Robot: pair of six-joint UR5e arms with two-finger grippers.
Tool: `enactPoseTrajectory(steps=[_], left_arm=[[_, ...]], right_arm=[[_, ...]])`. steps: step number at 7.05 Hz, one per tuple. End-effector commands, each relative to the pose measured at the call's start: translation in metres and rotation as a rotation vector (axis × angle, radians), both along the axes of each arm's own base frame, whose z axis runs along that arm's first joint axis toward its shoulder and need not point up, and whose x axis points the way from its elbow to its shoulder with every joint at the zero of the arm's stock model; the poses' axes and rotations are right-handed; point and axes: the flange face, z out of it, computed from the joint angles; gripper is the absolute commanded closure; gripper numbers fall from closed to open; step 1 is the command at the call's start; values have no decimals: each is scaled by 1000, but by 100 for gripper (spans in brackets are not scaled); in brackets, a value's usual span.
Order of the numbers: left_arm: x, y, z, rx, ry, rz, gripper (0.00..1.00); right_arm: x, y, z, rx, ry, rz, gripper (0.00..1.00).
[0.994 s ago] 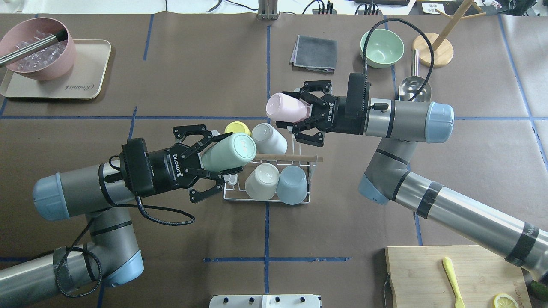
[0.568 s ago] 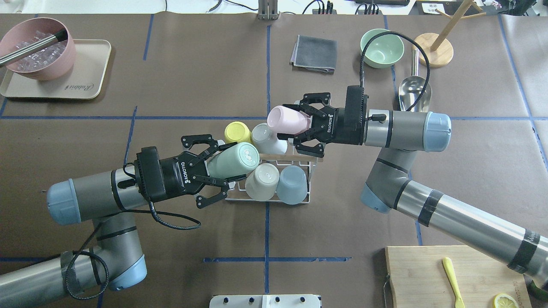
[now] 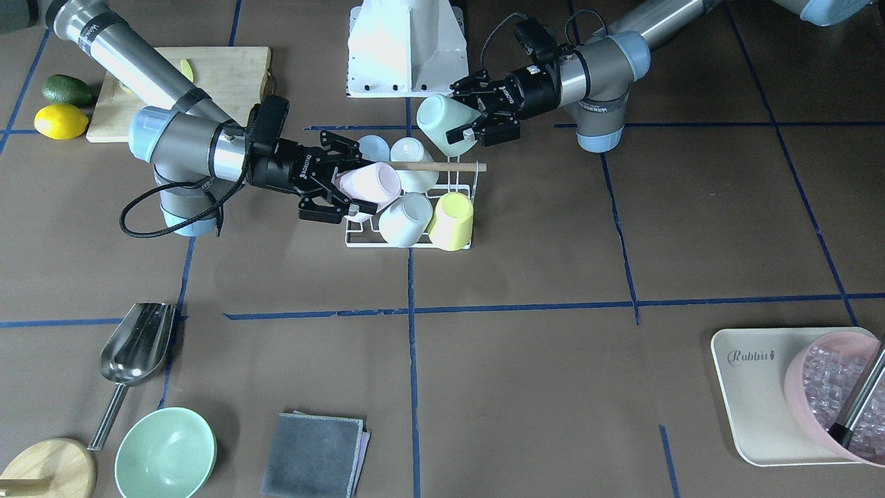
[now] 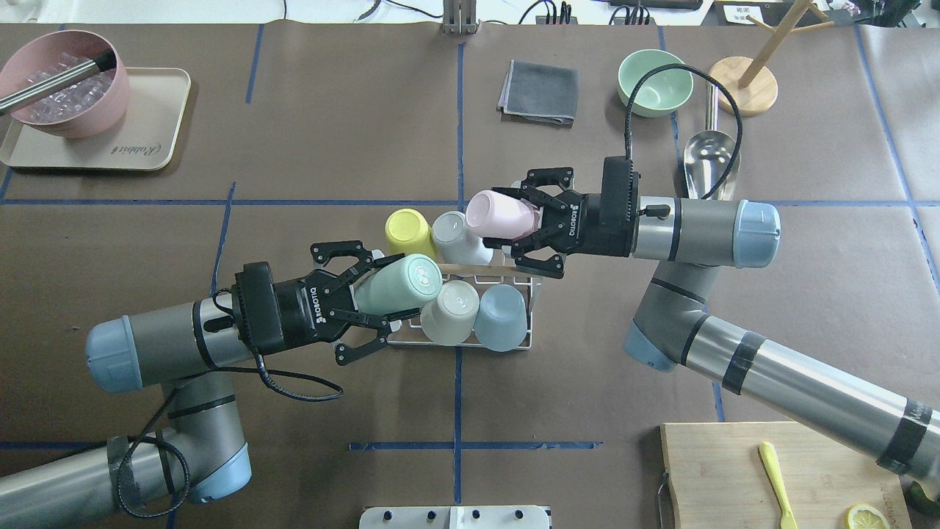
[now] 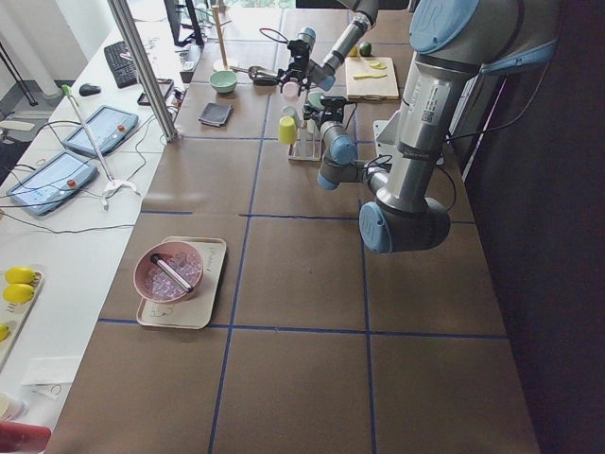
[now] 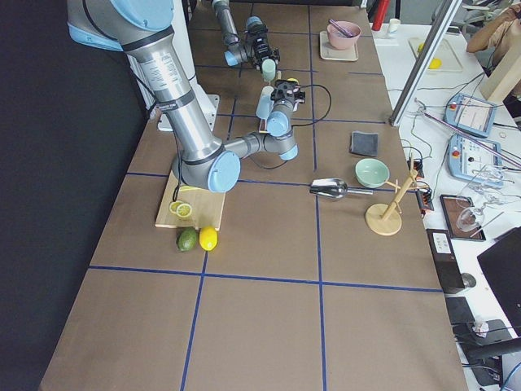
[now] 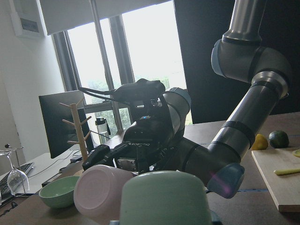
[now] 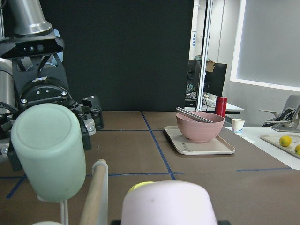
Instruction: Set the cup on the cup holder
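Observation:
The cup holder (image 4: 461, 342), a white wire rack with a wooden rod (image 4: 481, 270) on top, stands mid-table and carries several upturned cups. My left gripper (image 4: 388, 288) is shut on a mint green cup (image 4: 402, 281), held tilted over the rack's near left corner; it also shows in the front view (image 3: 442, 123). My right gripper (image 4: 523, 222) is shut on a pink cup (image 4: 498, 214), held on its side over the rack's far right corner, also in the front view (image 3: 372, 182). Each wrist view shows its own cup (image 7: 164, 197) (image 8: 168, 201) at the bottom edge.
A pink bowl (image 4: 64, 82) of ice sits on a beige tray (image 4: 150, 143) at far left. A grey cloth (image 4: 538, 92), green bowl (image 4: 655, 82), metal scoop (image 4: 711, 150) and wooden stand (image 4: 743, 94) lie far right. A cutting board (image 4: 734, 470) is near right.
My right gripper has carried the pink cup nearer and down toward the rack's far right corner. My left gripper has shifted the mint cup slightly right and lower over the rack.

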Motion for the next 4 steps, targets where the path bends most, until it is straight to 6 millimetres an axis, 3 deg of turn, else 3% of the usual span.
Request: enactPoseTrajectory(steps=[1, 3, 4], left_arm=[[8, -1, 16, -10, -9, -2, 92], [7, -1, 17, -14, -8, -8, 91], [7, -1, 17, -14, -8, -8, 75]], right_arm=[[1, 4, 6, -6, 2, -13, 1], [2, 3, 7, -10, 3, -15, 0], [3, 2, 6, -9, 1, -12, 0]])
